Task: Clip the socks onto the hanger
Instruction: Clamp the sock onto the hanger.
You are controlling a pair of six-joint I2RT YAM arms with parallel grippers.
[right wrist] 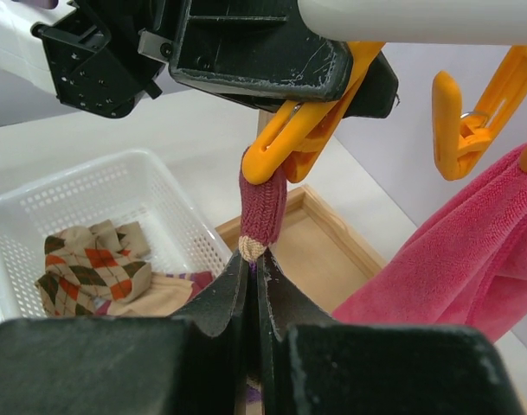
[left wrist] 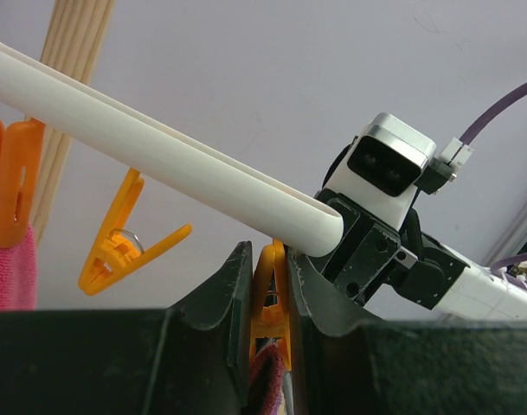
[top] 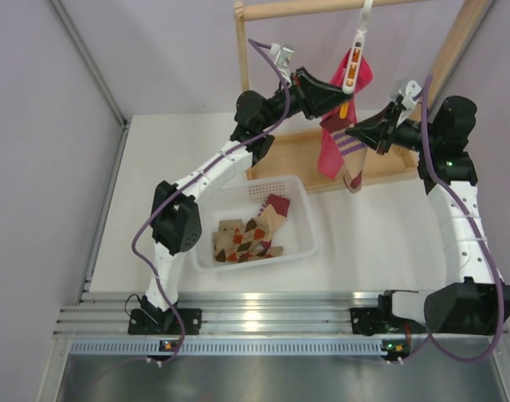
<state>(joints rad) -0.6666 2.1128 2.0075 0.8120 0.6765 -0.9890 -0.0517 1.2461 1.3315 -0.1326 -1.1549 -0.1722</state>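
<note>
The striped sock (right wrist: 263, 203) rises straight up from the right end effector (right wrist: 253, 259), whose fingers are pressed fully together on the beige band just under the maroon end. The sock's long axis is vertical, and its maroon tip points up into the mouth of an orange clip (right wrist: 285, 143) directly above. The left end effector (left wrist: 267, 257) is the nearer 1 to that clip and has it. Its fingers, only narrowly parted, pinch the clip just under the end of the hanger (left wrist: 159, 147), whose white bar runs away up and to the left. The coming move probably turns on the tip sitting deep enough between the clip's lips, and I cannot tell whether they already bite. The argyle socks (right wrist: 90, 268) lie in the basket (right wrist: 21, 216).
</note>
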